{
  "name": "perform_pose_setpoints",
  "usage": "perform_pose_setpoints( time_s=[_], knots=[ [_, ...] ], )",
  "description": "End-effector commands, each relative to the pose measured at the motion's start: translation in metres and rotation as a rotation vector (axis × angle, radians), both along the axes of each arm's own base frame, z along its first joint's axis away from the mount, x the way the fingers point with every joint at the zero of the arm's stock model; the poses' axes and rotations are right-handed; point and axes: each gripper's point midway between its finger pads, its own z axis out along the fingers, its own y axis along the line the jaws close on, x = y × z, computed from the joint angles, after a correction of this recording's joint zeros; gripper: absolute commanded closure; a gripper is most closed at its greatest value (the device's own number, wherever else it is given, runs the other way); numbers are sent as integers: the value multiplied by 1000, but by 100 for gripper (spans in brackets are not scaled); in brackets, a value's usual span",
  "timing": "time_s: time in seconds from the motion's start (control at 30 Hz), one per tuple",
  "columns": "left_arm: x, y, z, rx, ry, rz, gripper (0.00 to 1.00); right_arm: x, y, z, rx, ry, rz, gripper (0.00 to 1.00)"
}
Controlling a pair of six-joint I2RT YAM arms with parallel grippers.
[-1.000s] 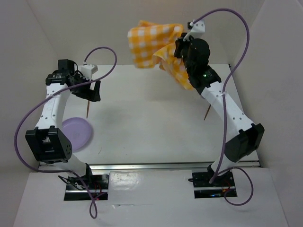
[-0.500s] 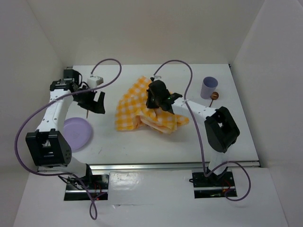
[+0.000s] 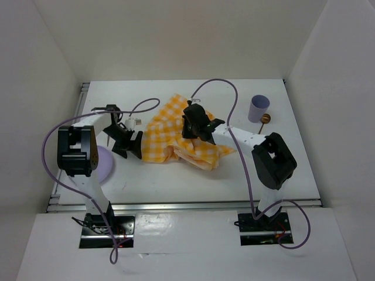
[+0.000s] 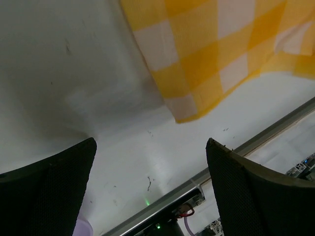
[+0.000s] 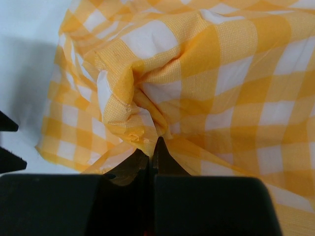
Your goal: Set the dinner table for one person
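A white dinner table [image 3: 176, 181] sits inside plain white walls, seen from above, with a metal rail [image 3: 187, 205] along its near edge; two white-and-black robot arms reach in from that edge, each trailing a purple cable.

The right claw [image 3: 196, 130] is low over the middle of the table, pinched tight on a bunched fold of a yellow-and-white checked cloth [image 3: 161, 132]; its wrist view shows the two dark fingers pressed together with the gathered fabric caught at their tips [image 5: 153, 147]; the cloth spreads crumpled on the tabletop all round this claw, most of it to the claw's left.

The left claw [image 3: 130, 147] is beside the cloth's left edge, its fingers spread wide with nothing between them; in its wrist view [image 4: 150, 143] bare white table fills the gap, and one corner of the cloth [image 4: 206, 54] lies just ahead of the fingertips, not touching them.

A pale purple plate [image 3: 104, 164] lies flat on the table to the left of the left claw and nearer the rail, partly hidden by that arm.

A pale purple cup [image 3: 258, 108] stands upright well to the right of the right claw, toward the far side; a small copper-brown round item [image 3: 265, 118] lies just beside the cup, too small to identify.
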Motion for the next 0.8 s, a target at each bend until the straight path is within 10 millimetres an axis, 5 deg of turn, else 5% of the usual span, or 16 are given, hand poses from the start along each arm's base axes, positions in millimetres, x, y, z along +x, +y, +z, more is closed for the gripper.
perform_pose_setpoints(
  time_s=[0.0, 0.1, 0.27, 0.4, 0.53, 0.57, 0.6, 0.77],
  knots=[
    [36, -19, 18, -66, -77, 21, 2, -3, 4, 19, 5, -67, 26, 100],
    [50, -31, 17, -78, -90, -12, 2, -5, 3, 15, -12, -69, 19, 100],
    [45, -52, -3, -91, -22, -64, 6, -6, 1, 13, -23, -66, 12, 100],
    [32, -50, -29, -45, 69, -83, 34, -8, 3, 15, -26, -63, 41, 96],
    [21, -54, -34, -83, 123, -104, 96, -15, 11, 23, -18, -59, 120, 64],
    [23, -49, -34, -47, 111, -107, 100, -16, 18, 32, 4, -60, 154, 27],
    [25, -47, -28, -36, 88, -109, 100, -19, 19, 37, 7, -58, 175, 19],
    [26, -31, -16, 42, 26, -113, 100, -31, -12, 98, 21, -137, 90, 8]
  ],
)
